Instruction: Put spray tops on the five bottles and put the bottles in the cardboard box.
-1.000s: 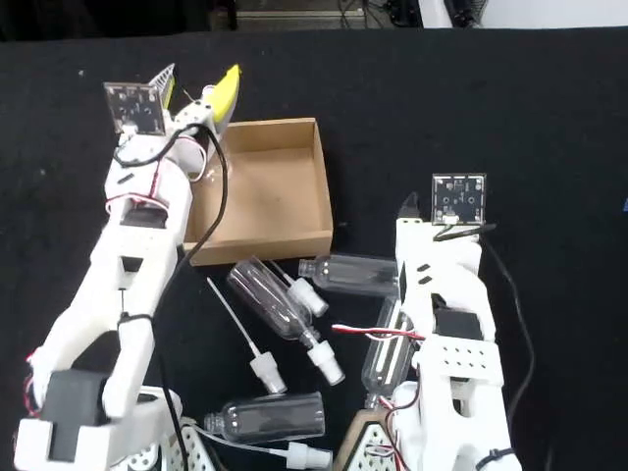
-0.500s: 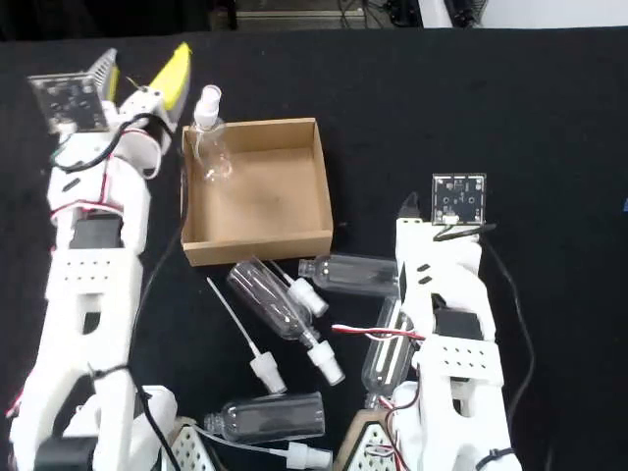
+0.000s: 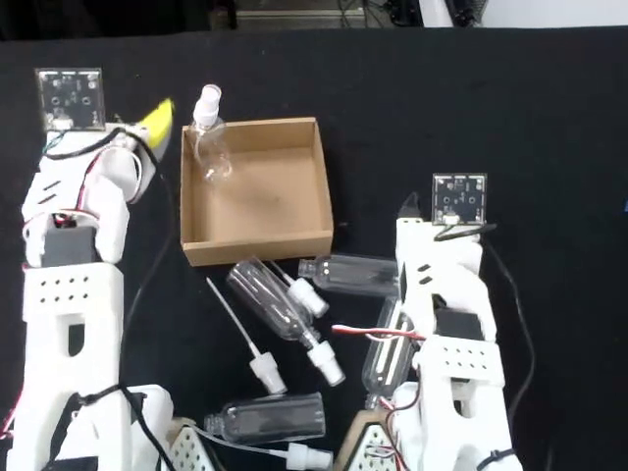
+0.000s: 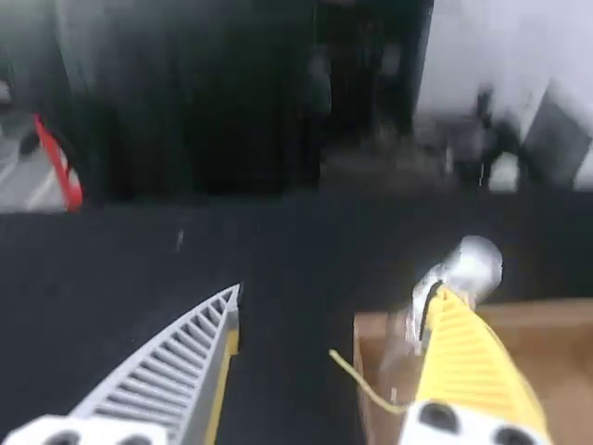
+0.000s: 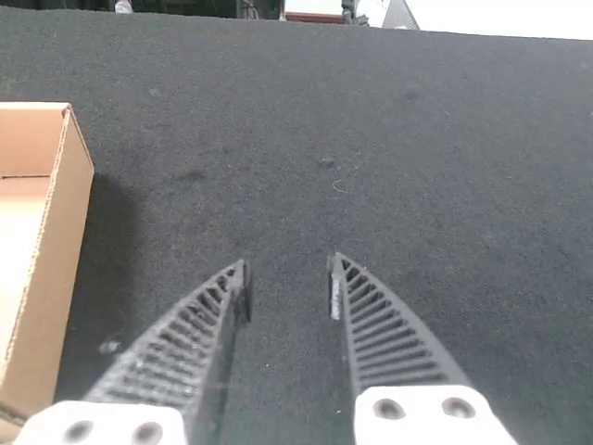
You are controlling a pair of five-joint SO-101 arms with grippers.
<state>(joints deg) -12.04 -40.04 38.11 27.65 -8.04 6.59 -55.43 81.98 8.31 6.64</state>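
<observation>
**High view.** One capped bottle standing up inside the cardboard box, in the far corner on the left arm's side. Left gripper just outside that same box wall, near the bottle but not touching it. By the box's front wall, lying flat on the table: a first loose bottle close to the wall, a second loose bottle beside it, a third loose bottle and a fourth loose bottle farther from the box. Among them, a loose spray top with a long thin tube.

**Left wrist view.** Left gripper spread wide, holding nothing. White head of the capped bottle peeking past the yellow finger, right at the box corner.

**Right wrist view.** Right gripper a little apart, holding nothing, over bare table beside the box wall.

**Step and next move.** Looks like one bottle done, four to go. Next, likely: go to the front of the box, grab a lying bottle, hold it steady, then slide a top's tube into the neck.
</observation>
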